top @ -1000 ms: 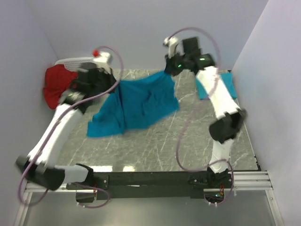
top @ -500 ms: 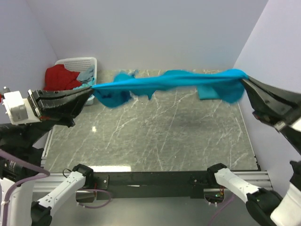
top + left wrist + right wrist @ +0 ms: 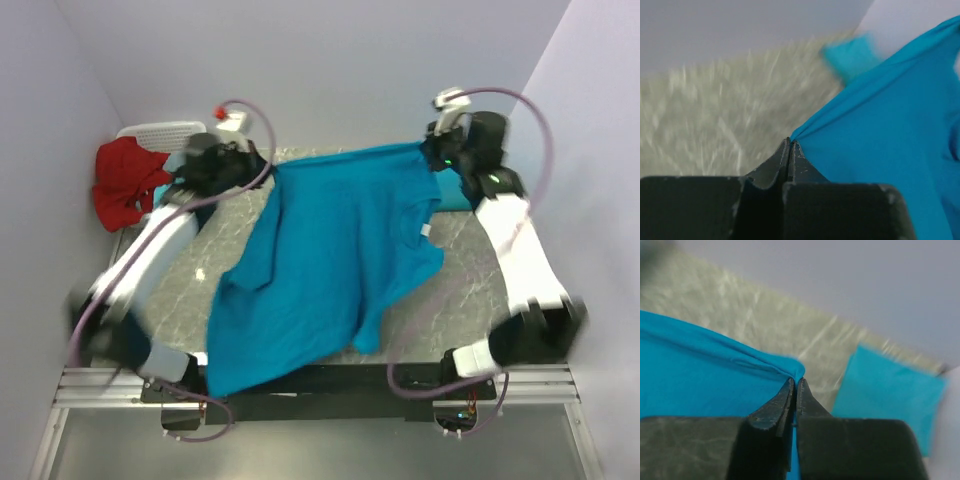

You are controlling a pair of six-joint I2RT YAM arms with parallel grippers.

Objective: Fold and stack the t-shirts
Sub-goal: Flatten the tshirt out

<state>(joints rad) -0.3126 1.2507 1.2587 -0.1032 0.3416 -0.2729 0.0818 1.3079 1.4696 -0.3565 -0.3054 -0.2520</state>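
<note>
top external view, nearest to you: the lower edge of the spread t-shirt (image 3: 330, 260) drapes over the dark rail (image 3: 330, 380) at the near edge of the table (image 3: 180, 290), towards the left arm's base. from there the teal cloth runs up and away across the marbled top, covering most of the middle, with one sleeve hanging out on the right side. whether it lies flat on the surface or hangs just above it, you cannot tell from here.

at the far end its two top corners are pinched. your left gripper (image 3: 262, 165) is clamped on the far-left corner; the left wrist view shows the fingertips (image 3: 790, 145) pressed together with the cloth (image 3: 880, 130) fanning out from them. your right gripper (image 3: 428, 150) is clamped on the far-right corner; in the right wrist view its tips (image 3: 796, 382) meet on a bunched edge of the same shirt (image 3: 700, 375).

beyond the right gripper a folded t-shirt (image 3: 890, 390) lies flat at the far right of the table, partly hidden behind the right arm from above. in the far-left corner a white basket (image 3: 160, 130) holds red cloth (image 3: 125, 180).
</note>
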